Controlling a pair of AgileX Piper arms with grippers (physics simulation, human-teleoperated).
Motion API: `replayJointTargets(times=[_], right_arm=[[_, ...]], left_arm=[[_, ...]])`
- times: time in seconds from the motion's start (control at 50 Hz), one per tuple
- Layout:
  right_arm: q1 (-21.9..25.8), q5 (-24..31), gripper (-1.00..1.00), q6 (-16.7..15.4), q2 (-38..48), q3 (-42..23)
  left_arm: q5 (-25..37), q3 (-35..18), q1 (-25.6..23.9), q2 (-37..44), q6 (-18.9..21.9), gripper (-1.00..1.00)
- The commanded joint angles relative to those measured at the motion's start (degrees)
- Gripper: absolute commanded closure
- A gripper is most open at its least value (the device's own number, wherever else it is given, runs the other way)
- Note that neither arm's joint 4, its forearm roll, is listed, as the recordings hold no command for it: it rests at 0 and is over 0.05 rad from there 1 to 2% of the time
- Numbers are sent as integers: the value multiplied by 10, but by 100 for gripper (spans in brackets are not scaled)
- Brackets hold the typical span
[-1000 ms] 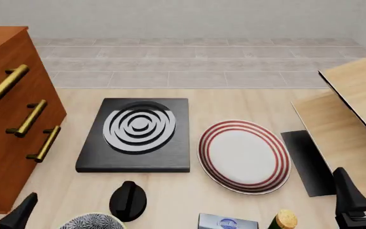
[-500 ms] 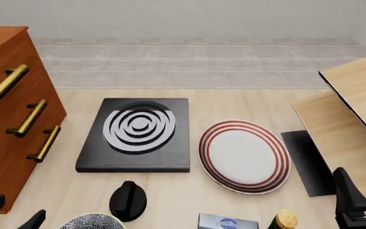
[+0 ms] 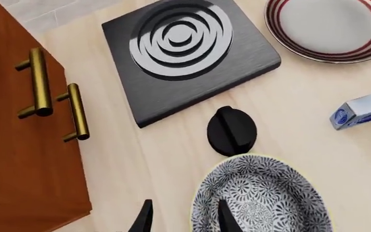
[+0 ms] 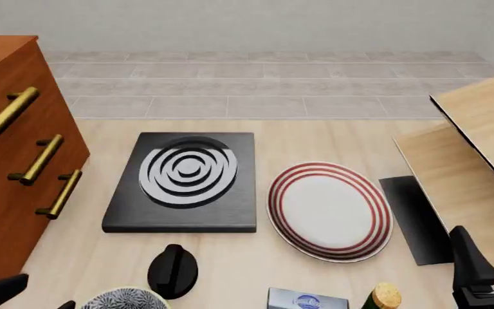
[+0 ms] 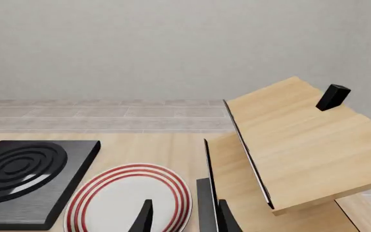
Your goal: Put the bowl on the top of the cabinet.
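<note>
The bowl point(image 3: 263, 198) sits on the counter point(image 3: 314, 145), just beside the black knob point(image 3: 232, 130) and near the foot of the cabinet point(image 3: 24, 159). I have my left pincer point(image 3: 184, 220) over the bowl's rim, fingers apart, one tip inside the bowl and one outside, gripping nothing. The black burner plate point(image 3: 189, 53) lies beyond the knob. My right pincer point(image 5: 182, 217) hovers open to the right of and nearer than the red-ringed plate point(image 5: 131, 198), beside the light-wood boards point(image 5: 289, 145).

Patterned bowl point(image 3: 261, 195) near brown cabinet point(image 3: 24, 159)
</note>
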Motion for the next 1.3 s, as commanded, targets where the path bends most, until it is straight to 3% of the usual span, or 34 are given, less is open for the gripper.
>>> replayJointTargets(times=[0.02, 0.18, 0.26, 0.3, 0.7, 1.3], right_arm=[[0, 0, -100, 0, 0, 0], [0, 0, -100, 0, 0, 0], [0, 0, -100, 0, 0, 0], [0, 0, -100, 0, 0, 0], [0, 0, -100, 0, 0, 0], [0, 0, -100, 0, 0, 0]], left_arm=[[17, -9, -28, 25, -4, -100], [30, -12, -45, 31, -1, -100], [18, -2, -73, 55, -32, -100], [6, 10, -61, 55, -8, -100], [-93, 79, -41, 117, 1, -100], [-148, 103, -11, 171, 29, -100]])
